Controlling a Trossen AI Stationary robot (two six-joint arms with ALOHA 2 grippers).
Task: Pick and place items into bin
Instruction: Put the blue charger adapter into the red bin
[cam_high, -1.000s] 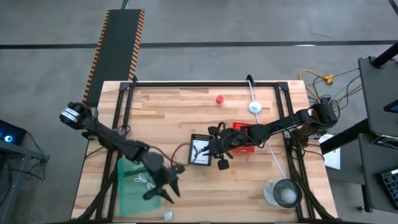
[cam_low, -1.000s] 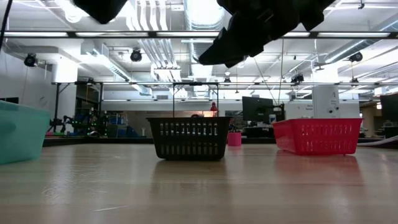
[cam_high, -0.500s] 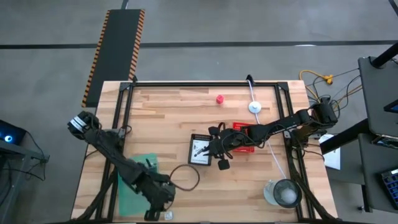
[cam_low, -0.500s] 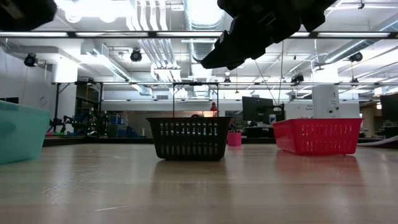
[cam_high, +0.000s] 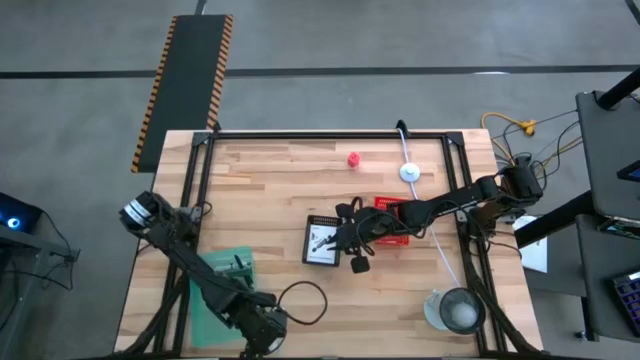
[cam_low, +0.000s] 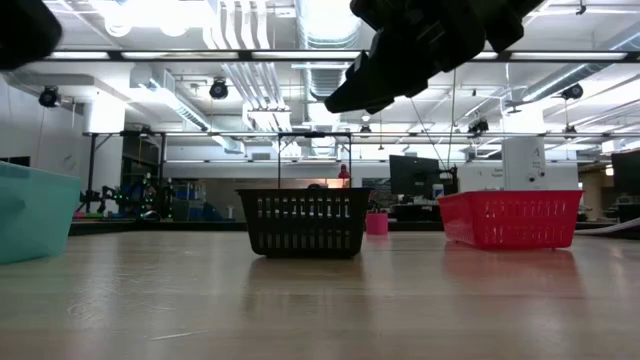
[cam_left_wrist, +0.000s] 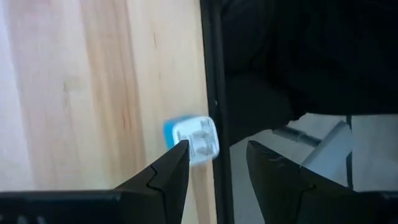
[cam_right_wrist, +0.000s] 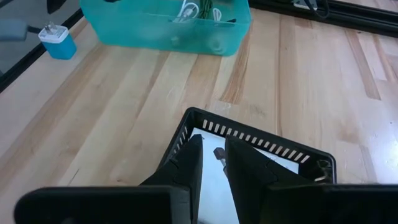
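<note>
A small blue-and-white plug (cam_left_wrist: 194, 137) lies on the wood right beside the black rail at the table's near edge. My left gripper (cam_left_wrist: 217, 147) hangs open over it, tipped down. One fingertip stands beside the plug and the other is over the rail, and nothing is between them. The teal bin (cam_high: 215, 290) stands to the left of that gripper, with a white cable (cam_right_wrist: 186, 9) inside. My right gripper (cam_right_wrist: 214, 146) hovers over the black basket (cam_high: 322, 243), nearly shut, with nothing in its narrow gap. My right gripper holds nothing; a small metal piece (cam_right_wrist: 219, 153) is below its two fingers (cam_right_wrist: 189, 163), beyond their tips. The fingers slant down from the table's right side. The piece lies on the white card (cam_right_wrist: 211, 186) in the black basket.
A red basket (cam_high: 395, 212) sits under my right arm. A red knob (cam_high: 353, 159) and a white disc (cam_high: 409, 172) on a white cord lie toward the far edge. A round clear container (cam_high: 455, 310) stands near right. A black cable loop (cam_high: 300, 300) trails beside my left wrist.
My left gripper has swung from above the teal bin's right side toward the table's near edge. It has sunk a little, tipped downward and rolled. The black cable loop has moved along with it. My right gripper has kept still.
</note>
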